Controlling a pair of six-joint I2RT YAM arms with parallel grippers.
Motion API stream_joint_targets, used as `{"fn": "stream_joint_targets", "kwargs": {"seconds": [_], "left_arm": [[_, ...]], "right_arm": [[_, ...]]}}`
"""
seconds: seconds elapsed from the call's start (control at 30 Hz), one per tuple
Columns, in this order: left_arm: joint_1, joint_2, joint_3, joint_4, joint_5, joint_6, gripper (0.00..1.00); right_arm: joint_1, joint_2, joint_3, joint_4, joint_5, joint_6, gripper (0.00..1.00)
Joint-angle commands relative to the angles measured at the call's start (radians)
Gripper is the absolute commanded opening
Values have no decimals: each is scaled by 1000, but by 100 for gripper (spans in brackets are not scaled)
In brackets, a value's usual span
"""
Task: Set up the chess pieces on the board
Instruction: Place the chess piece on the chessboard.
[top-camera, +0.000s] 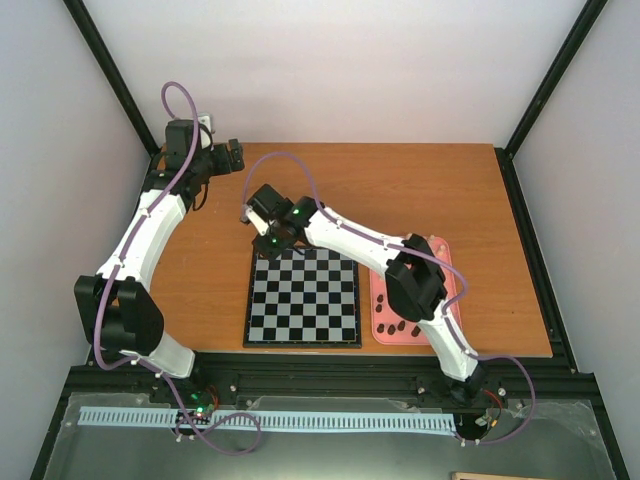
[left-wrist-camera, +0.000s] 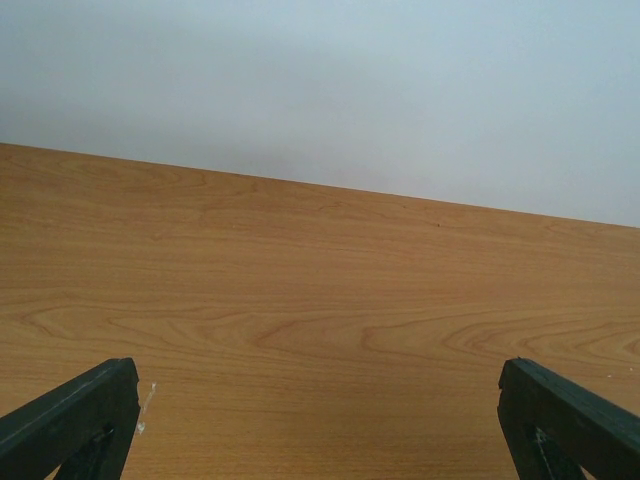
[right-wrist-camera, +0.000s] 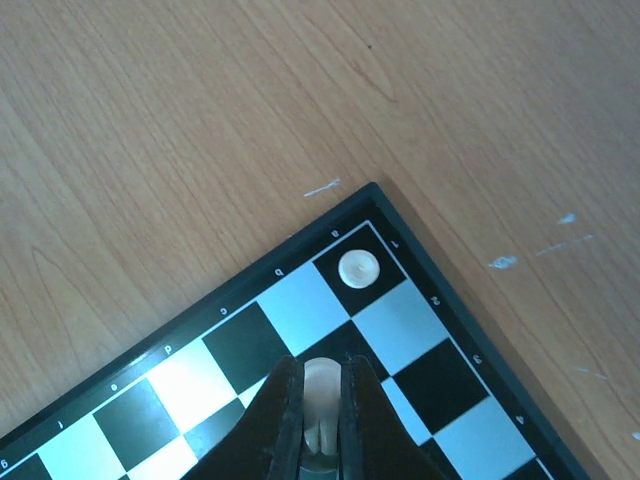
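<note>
Right wrist view: right pincer (right-wrist-camera: 323, 370) clenched on a pale chess piece (right-wrist-camera: 322, 392) over the board (right-wrist-camera: 436, 386), its base hidden, second pale piece (right-wrist-camera: 358, 268) just beyond on the corner square.

1. Table (top-camera: 420, 190): wood-grain top, prob. laminate, smooth w/ satin sheen; a few white scuffs (right-wrist-camera: 322, 188) nr board corner.
2. Board (top-camera: 303, 300): smooth, semi-gloss; light sqs catch glare, black sqs + border look flatter; white printed letters on the border.
3. Corner cream piece (right-wrist-camera: 358, 267) & held cream piece (right-wrist-camera: 322, 385): smooth, plastic-looking, soft sheen.
4. Right gripper (right-wrist-camera: 322, 372): fingers (right-wrist-camera: 275, 420) dark hard plastic, matt.
5. Left gripper (left-wrist-camera: 315, 410): fingers (left-wrist-camera: 75, 415) same dark matt plastic.
6. Arm shells (top-camera: 150, 225): white plastic, smooth, glossy; joints black, matt.
7. Tray (top-camera: 375, 285): pink plastic, smooth, low sheen.
8. Cables (top-camera: 175, 95): purple, smooth sheath.
9. Frame (top-camera: 520, 375): black, metal-looking, matt.
</note>
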Motion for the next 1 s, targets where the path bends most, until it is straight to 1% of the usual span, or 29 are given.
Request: {"fn": "stream_joint_targets", "kwargs": {"seconds": [0.0, 0.2, 0.73, 0.8, 0.97], "left_arm": [[-3, -20, 27, -2, -2, 16, 100], [-2, -20, 28, -4, -3, 19, 100], [-3, -23, 25, -3, 0, 19, 100], [-2, -21, 25, -2, 0, 19, 100], [-2, -18, 26, -3, 0, 19, 100]], "right_arm": [[18, 56, 69, -59, -8, -16, 3], [29, 129, 149, -83, -12, -18, 3], [35, 195, 174, -62, -28, -9, 3], [35, 205, 204, -60, -37, -8, 3], [36, 217, 217, -59, -34, -8, 3]]}}
